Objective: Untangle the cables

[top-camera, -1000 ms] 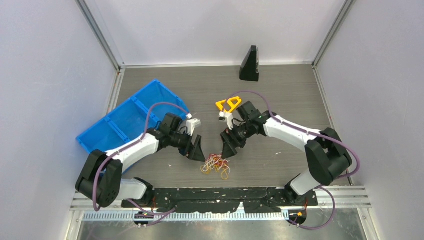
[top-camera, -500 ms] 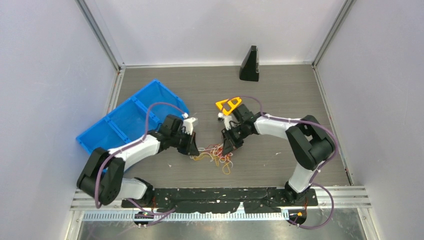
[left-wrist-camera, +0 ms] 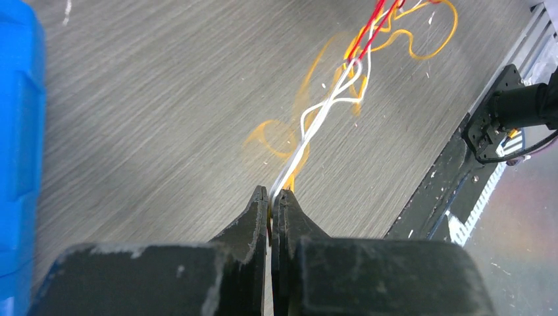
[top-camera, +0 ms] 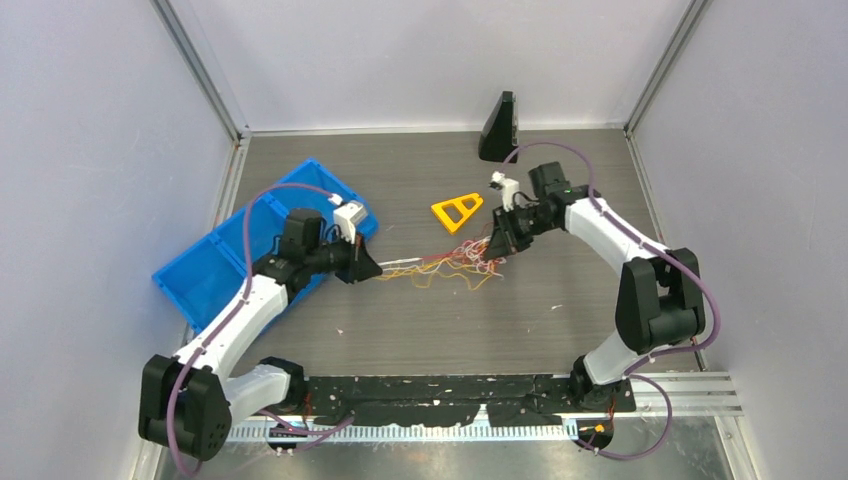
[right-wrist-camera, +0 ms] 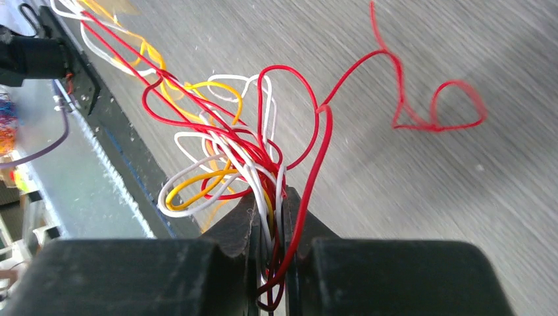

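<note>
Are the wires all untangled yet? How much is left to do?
Not yet. Done: the cables are stretched out in a line, not heaped. In hand: the left hand pinches white and yellow strands, and the right hand grips a mixed bunch. Left: red, white and yellow loops by the right hand are tangled together.

Blue bin (top-camera: 212, 258), yellow triangle (top-camera: 441, 211), black wedge (top-camera: 500, 130) sit on table (top-camera: 560, 300).

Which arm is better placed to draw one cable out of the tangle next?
Left, probably. The left gripper pinches just the white and yellow cables, stretched out from the tangle, while the right gripper clamps the whole tangle and can anchor it.
</note>
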